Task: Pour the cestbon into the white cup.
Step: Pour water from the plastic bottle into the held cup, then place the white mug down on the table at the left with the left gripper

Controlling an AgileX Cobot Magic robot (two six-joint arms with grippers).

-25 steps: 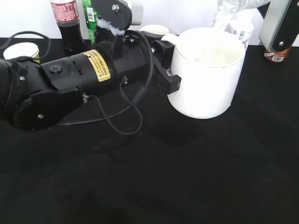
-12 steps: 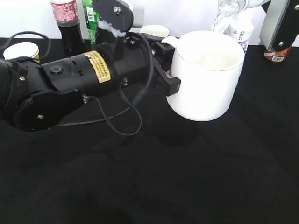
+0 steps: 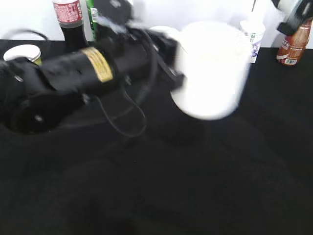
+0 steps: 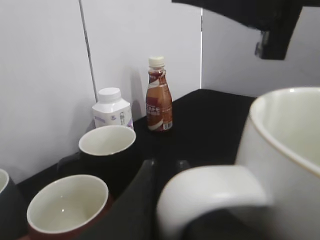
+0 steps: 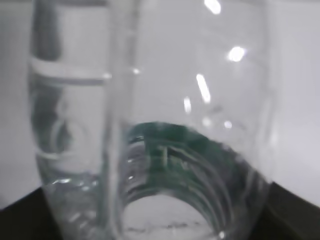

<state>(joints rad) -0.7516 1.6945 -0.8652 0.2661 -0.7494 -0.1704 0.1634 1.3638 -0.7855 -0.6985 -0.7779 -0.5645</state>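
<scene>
The white cup (image 3: 211, 68) is blurred in the exterior view and is held up off the black table. My left gripper (image 3: 177, 81) is shut on its loop handle (image 4: 210, 195). The cup's rim and wall fill the right of the left wrist view (image 4: 287, 145). My right gripper is shut on the cestbon (image 5: 165, 150), a clear bottle with a green label that fills the right wrist view. Its dark fingers (image 5: 20, 220) show only at the bottom corners. In the exterior view only part of the right arm (image 3: 295, 12) shows at the top right, and the bottle is out of view.
A cola bottle (image 3: 67, 19), a green bottle (image 3: 91, 14) and a yellow paper cup (image 3: 22, 53) stand at the back left. A brown drink bottle (image 3: 293, 46) and a small white bottle (image 3: 252, 36) stand at the back right. Three mugs (image 4: 107, 145) (image 4: 67, 210) stand beside the left gripper.
The cup has shifted slightly left and up in the left gripper and now blurs with motion. The right gripper has turned and the bottle is now out of the exterior view.
</scene>
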